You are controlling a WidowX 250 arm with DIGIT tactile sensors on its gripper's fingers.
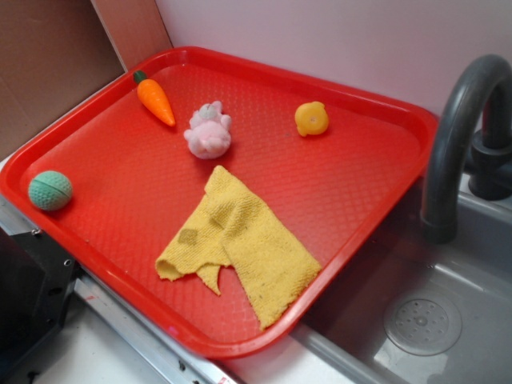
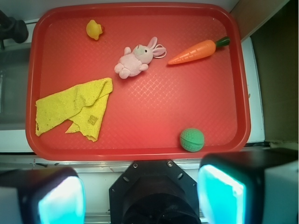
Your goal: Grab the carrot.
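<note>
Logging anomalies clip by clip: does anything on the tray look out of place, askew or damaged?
Only the yellow cloth: it lies crumpled and folded over itself on the red tray. The carrot, pink bunny, green ball and yellow toy duck lie apart and look intact.

The exterior view looks down obliquely from close by at the red tray (image 1: pixel 384 200), while the wrist view faces straight down from higher up, both sharing the whole tray (image 2: pixel 140 153).

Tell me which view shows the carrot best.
The wrist view: the carrot is seen from above at full length, tip to green stem, beside the pink bunny. The exterior view also shows the carrot whole, but foreshortened near the tray's far corner.
</note>
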